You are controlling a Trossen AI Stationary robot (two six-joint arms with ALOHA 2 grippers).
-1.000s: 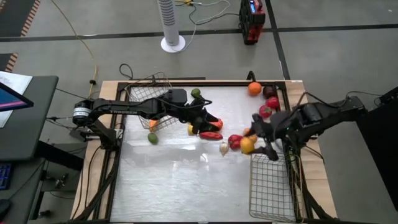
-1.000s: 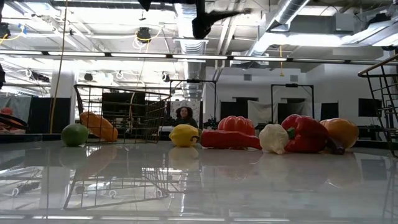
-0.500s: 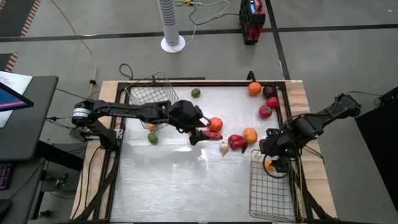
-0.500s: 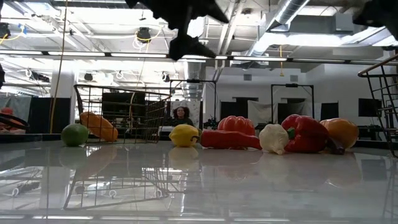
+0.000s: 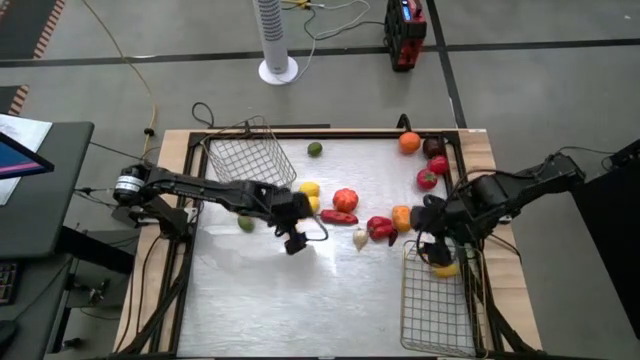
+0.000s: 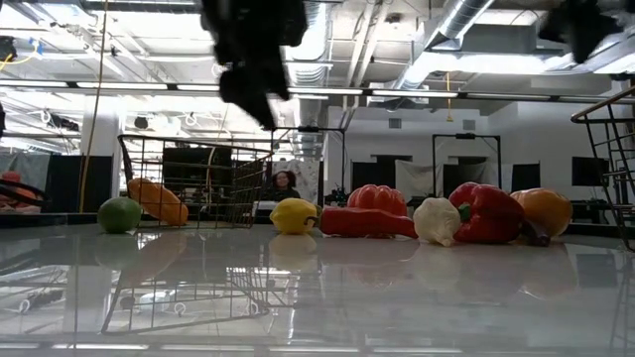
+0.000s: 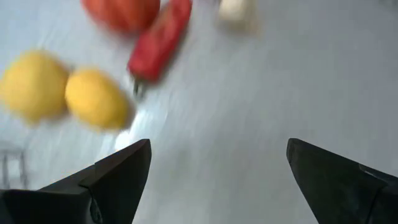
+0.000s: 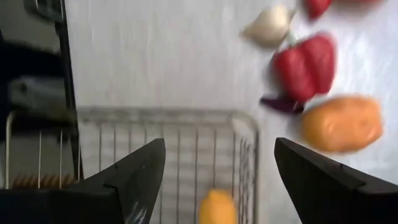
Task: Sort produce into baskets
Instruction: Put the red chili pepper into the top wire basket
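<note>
**Left jaws empty over bare desk, lemons just beyond; right jaws empty over near basket**

Left gripper (image 5: pixel 294 241) hangs above the desk (image 5: pixel 260 300), jaws spread wide, nothing between them. In its wrist view two lemons (image 7: pixel 96 98) lie side by side just ahead of the jaws, off toward one finger, not centred in the gap. A long red pepper (image 7: pixel 158 40) sits past them, its long axis running away from the jaws toward a tomato (image 7: pixel 121 11); garlic (image 7: pixel 235 9) is farther out. From above, the lemon pair (image 5: pixel 310 190) is between the left gripper and the far basket (image 5: pixel 245 155), so the left arm is clearly nearer to them. My read: the jaws must shift sideways toward the lemons before closing.

Right gripper (image 5: pixel 437 240) hovers at the top edge of the near basket (image 5: pixel 435 310), jaws wide open and empty. One lemon (image 8: pixel 216 206) already lies inside that basket, below the jaws. Red and orange (image 8: pixel 342 123) bell peppers lie just outside the rim, near this arm.

A lime (image 5: pixel 246 223) rests beside the far basket; another lime (image 5: pixel 314 149) lies apart at the desk's far side.
</note>
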